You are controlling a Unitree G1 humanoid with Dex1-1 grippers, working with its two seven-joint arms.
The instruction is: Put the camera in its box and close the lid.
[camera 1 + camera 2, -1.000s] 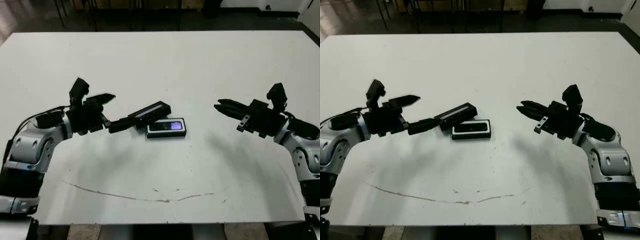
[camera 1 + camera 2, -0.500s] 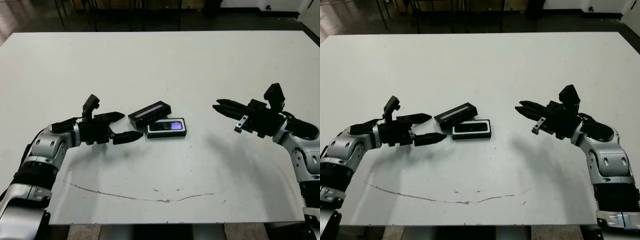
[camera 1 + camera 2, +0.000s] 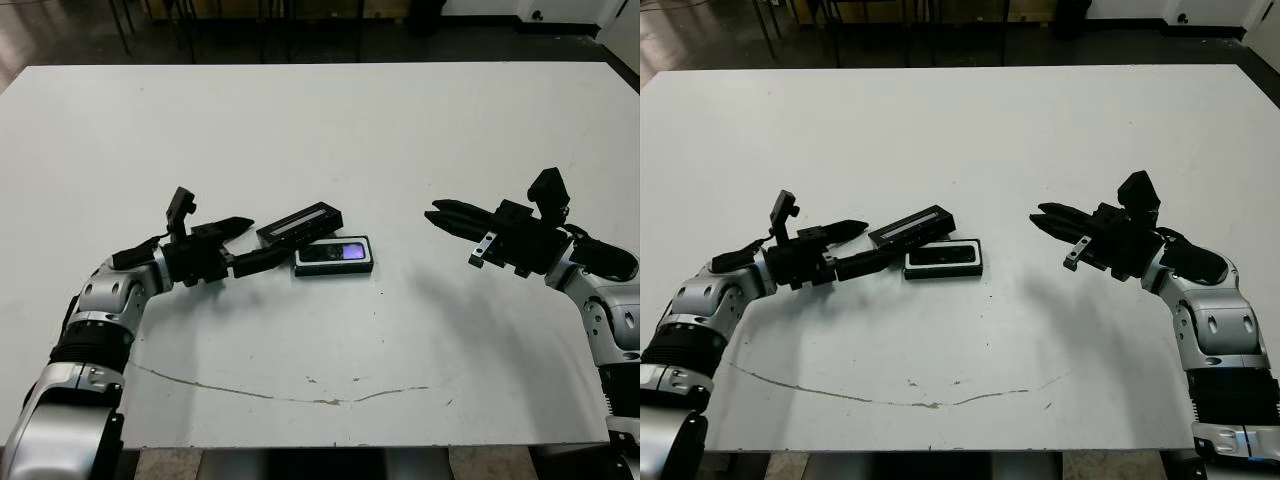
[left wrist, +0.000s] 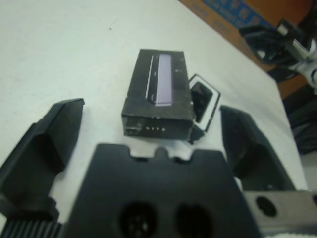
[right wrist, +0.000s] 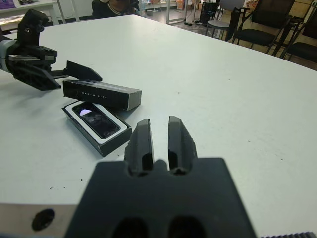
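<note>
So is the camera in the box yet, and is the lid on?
In, not closed. The camera lies inside the white-lined box; the lid rests on the table beside it, just ahead of the open left claw.

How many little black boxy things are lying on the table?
2. The lid lies near the table's middle, just ahead of the left gripper. The box lies right beside it, nearer the robot, with the camera inside. Nothing else seems hidden.

Matt white table [image 3: 320, 130], matt black lid [image 3: 299, 224] with glossy strip, glossy-faced camera [image 3: 334, 253]
</note>
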